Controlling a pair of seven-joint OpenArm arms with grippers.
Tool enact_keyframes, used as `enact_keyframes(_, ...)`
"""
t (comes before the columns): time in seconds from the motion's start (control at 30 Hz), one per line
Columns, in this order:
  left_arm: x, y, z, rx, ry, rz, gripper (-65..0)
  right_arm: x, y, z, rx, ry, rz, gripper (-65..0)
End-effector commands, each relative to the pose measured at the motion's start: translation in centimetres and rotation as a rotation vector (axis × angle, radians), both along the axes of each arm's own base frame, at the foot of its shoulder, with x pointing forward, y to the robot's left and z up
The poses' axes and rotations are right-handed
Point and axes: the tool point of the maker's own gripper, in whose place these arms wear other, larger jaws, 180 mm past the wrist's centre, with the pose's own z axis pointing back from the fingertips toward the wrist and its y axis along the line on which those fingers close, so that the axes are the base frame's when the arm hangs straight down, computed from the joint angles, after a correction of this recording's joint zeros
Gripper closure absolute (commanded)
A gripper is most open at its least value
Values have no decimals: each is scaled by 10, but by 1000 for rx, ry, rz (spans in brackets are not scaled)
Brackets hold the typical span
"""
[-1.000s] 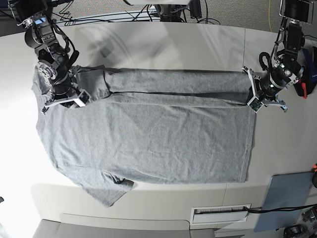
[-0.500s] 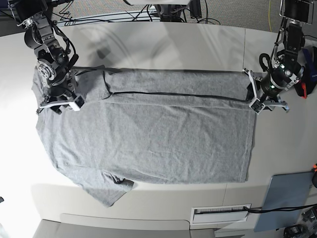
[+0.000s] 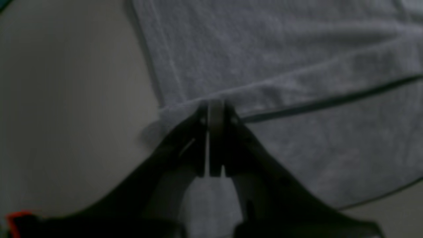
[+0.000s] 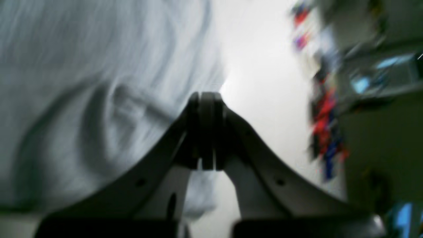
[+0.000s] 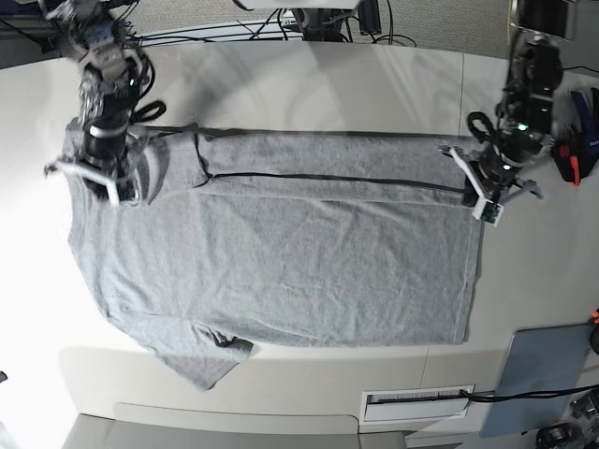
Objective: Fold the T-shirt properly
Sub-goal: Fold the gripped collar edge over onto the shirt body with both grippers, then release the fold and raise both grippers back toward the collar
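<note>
The heather-grey T-shirt (image 5: 281,253) lies flat on the white table (image 5: 328,84), neck end to the left. Its far long edge is folded over toward the middle. My left gripper (image 5: 477,184) is at the hem end of that fold. In the left wrist view the left gripper (image 3: 211,105) is shut, its tips over the fold's corner on the T-shirt (image 3: 297,66), and no cloth shows between them. My right gripper (image 5: 94,182) hovers over the sleeve end. The right wrist view is blurred. It shows the right gripper (image 4: 205,96) shut and empty above the T-shirt (image 4: 82,82).
A grey-blue panel (image 5: 543,369) lies at the front right corner, beside a white slotted plate (image 5: 416,402). Cables (image 5: 281,23) run along the back edge. A red-handled item (image 5: 571,164) sits right of the left arm. The lower sleeve (image 5: 201,360) reaches the table's front edge.
Both grippers opened, let go of the folded edge and shut again. The right arm turned and rose a little; the left arm turned slightly. The fold stays lying on the shirt.
</note>
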Motion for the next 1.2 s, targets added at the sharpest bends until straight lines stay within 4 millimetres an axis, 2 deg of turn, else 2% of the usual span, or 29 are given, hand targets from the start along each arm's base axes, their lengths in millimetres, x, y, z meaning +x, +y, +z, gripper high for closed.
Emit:
enact_keyframes(0.0, 10, 0, 13, -8, -53, 5, 0, 7, -10, 19, -30, -69, -17, 0)
enact_keyframes(0.07, 11, -5, 10, -36, -53, 50, 0, 2, -20, 18, -13, -64, -63, 0)
enact_keyframes(0.17, 11, -3, 2, -66, -47, 152, 0, -2, -23, 4, 101, -20, -96, 0)
enact_keyframes(0.33, 5, -15, -12, -97, -6, 125, 0, -10, -26, -26, 204, 70, -92, 0)
enact_keyframes(0.43, 3, -15, -14, -102, 3, 128, 0, -16, -25, -46, 246, 124, -87, 0)
enact_keyframes(0.57, -8, -13, -26, -103, 27, 136, 0, -18, -33, -68, 262, 153, -95, 0)
enact_keyframes(0.67, -20, -8, -43, -100, 69, 150, 0, -26, -31, -91, 292, 249, -76, 0)
enact_keyframes(0.77, -33, -8, -54, -97, 110, 142, 0, -35, -33, -99, 287, 311, -89, 0)
enact_keyframes(0.93, -71, -15, -76, -83, 252, 93, 0, -57, -38, -109, 266, 384, -122, 0)
enact_keyframes(1.07, -98, -15, -79, -71, 288, 80, 0, -77, -42, -110, 197, 420, -114, 0)
enact_keyframes(1.17, -117, -19, -83, -72, 319, 69, 0, -89, -38, -105, 180, 426, -98, 0)
